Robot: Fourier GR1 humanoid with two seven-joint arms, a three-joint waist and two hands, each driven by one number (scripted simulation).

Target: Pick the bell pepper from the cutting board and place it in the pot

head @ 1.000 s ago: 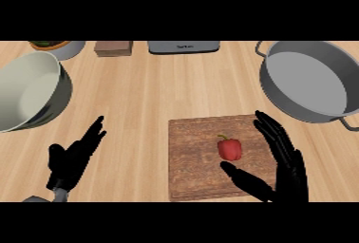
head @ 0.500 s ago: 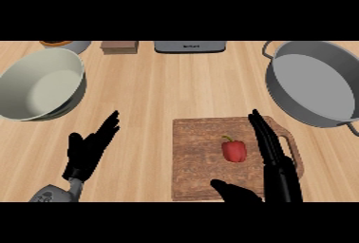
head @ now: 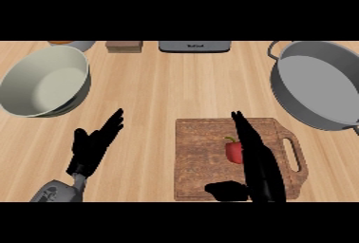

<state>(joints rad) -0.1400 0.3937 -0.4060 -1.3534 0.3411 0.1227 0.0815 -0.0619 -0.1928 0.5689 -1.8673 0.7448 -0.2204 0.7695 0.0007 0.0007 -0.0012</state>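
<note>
A red bell pepper with a green stem lies on the brown wooden cutting board at the lower centre-right. My right hand is over the board, open, its straight fingers lying along the pepper's right side and its thumb spread out near the board's front edge. The grey pot with handles stands at the right, beyond the board. Left of the board my left hand is open, fingers up, above the bare counter.
A large pale bowl stands at the left. Along the far edge are a small brown block, a dark grey flat device and part of another bowl. Light wood counter lies between bowl and pot.
Everything on the counter has shifted slightly right in the view. My right hand has closed in on the pepper's right side, with its thumb near the board's front edge. The left hand has moved inward.
</note>
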